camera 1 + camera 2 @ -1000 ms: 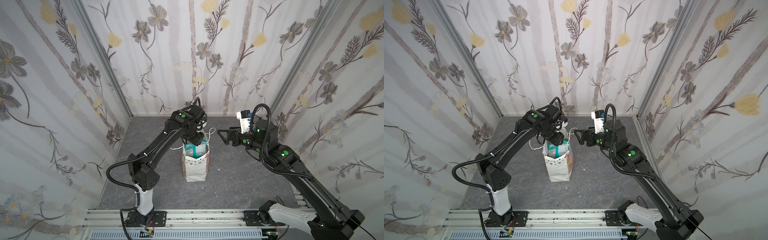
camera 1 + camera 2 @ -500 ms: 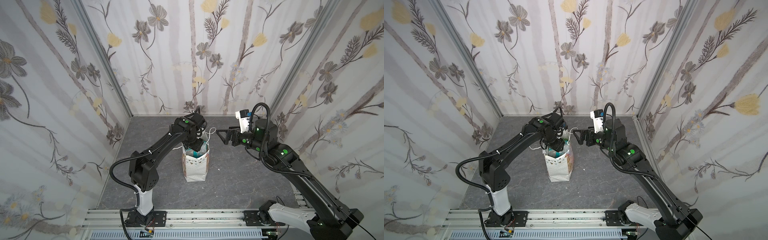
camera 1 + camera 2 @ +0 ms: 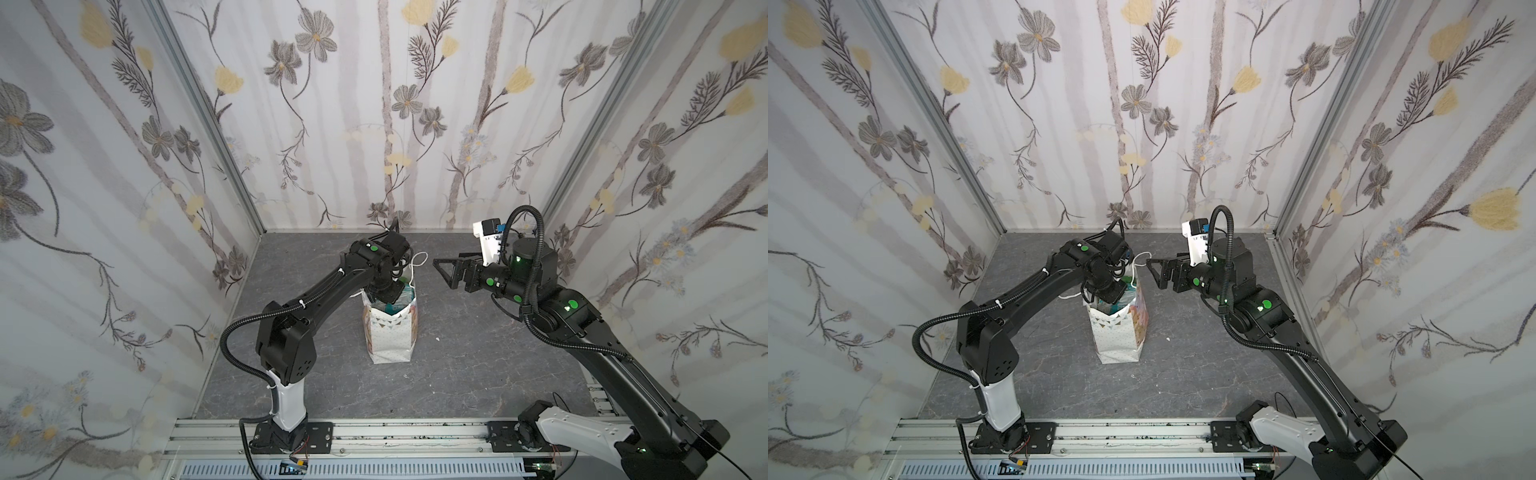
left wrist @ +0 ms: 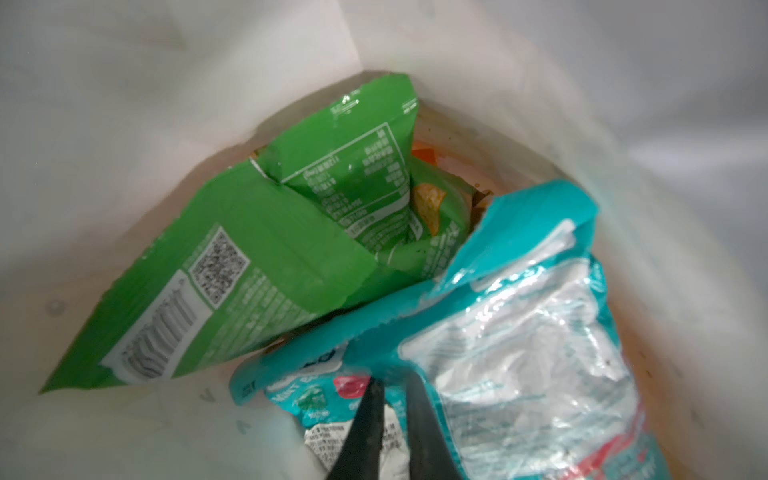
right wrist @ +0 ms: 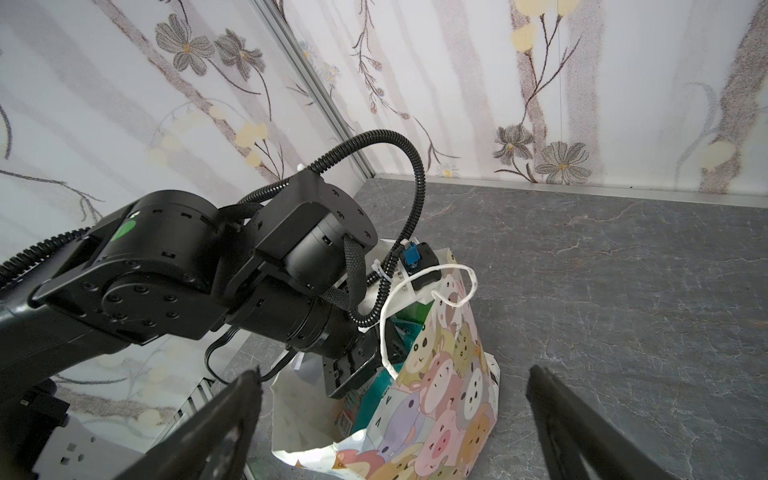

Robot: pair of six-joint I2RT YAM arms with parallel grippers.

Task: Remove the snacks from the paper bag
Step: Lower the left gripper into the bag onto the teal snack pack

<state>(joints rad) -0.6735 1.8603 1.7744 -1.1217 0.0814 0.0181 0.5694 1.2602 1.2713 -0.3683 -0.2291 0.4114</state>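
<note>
Two left jaws pinch teal packet (image 4: 519, 332) inside paper bag (image 4: 166, 104)

This is an enclosed robot test cell of the laboratory type. Upright wall panels (image 3: 365, 62) covered in floral wallpaper, joined by aluminium corner profiles (image 3: 205, 112), box in a grey stone-pattern tabletop (image 3: 457, 374). The left arm (image 3: 316, 299) and the right arm (image 3: 623, 374) are bolted through base plates (image 3: 320, 436) to a slotted aluminium rail (image 3: 415, 432) along the front edge, with a slotted cable duct (image 3: 374, 471) beneath it.
</note>
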